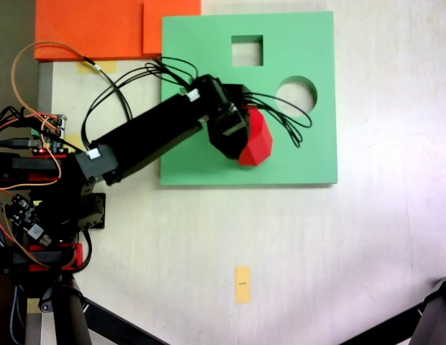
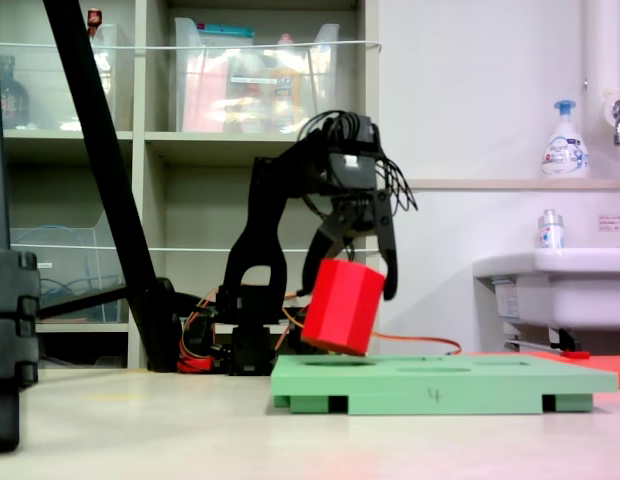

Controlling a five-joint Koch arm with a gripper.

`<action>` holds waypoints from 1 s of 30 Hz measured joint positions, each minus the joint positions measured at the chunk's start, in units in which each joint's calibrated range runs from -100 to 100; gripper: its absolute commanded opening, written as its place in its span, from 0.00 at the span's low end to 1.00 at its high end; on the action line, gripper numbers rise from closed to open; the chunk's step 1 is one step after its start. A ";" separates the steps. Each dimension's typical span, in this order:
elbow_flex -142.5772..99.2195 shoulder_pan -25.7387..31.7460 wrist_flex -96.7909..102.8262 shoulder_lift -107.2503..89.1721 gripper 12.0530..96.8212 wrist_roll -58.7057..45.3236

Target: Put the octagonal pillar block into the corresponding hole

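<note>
on the left of the top-down fixed view i see wires [image 1: 25, 136] by my arm's base and an orange mat [image 1: 93, 29] touching the green board [image 1: 201, 154]. my gripper [image 2: 355, 275] squeezes the red octagonal pillar block [image 2: 342, 306], tilted just above the board. further right sit a square hole [image 1: 247, 50] and a round hole [image 1: 296, 95], and the arm hides the eight-sided hole from me.

Red octagonal pillar block [image 2: 342, 306], tilted, held just above green board [image 2: 440, 382]

A small dark mark that reads like the figure 4 stands on the front edge of the green foam board [image 2: 435, 394]. Labels on the soap bottle [image 2: 564, 147] are too small to read.
</note>
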 measured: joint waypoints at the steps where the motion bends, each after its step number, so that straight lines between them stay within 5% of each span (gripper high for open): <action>1: 0.00 0.10 0.00 0.82 0.23 0.00; 25: 1.57 0.78 -0.29 12.59 0.23 -0.49; 30: 2.35 0.83 -0.20 14.23 0.35 -3.61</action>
